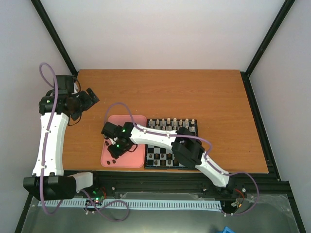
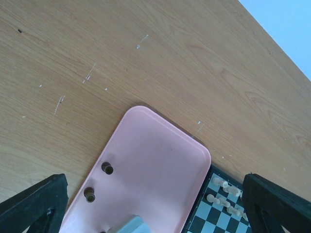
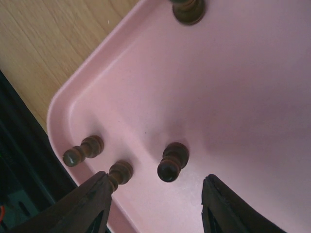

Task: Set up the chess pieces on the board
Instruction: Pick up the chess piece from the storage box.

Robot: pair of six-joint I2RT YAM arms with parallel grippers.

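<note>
The board lies at the table's front, with the pink tray against its left side. Several dark chess pieces stand on the tray's front left part. In the right wrist view one dark piece stands upright between my open right gripper fingers, untouched; two more stand by the left finger near the tray rim, and another stands farther off. My left gripper is open and empty, held high over the table's back left; its view shows two dark pieces on the tray.
Cream-white pieces line the board's far rows and show in the left wrist view. Some dark pieces stand on the board's near rows, partly hidden by the right arm. Bare wood table lies behind and to the right.
</note>
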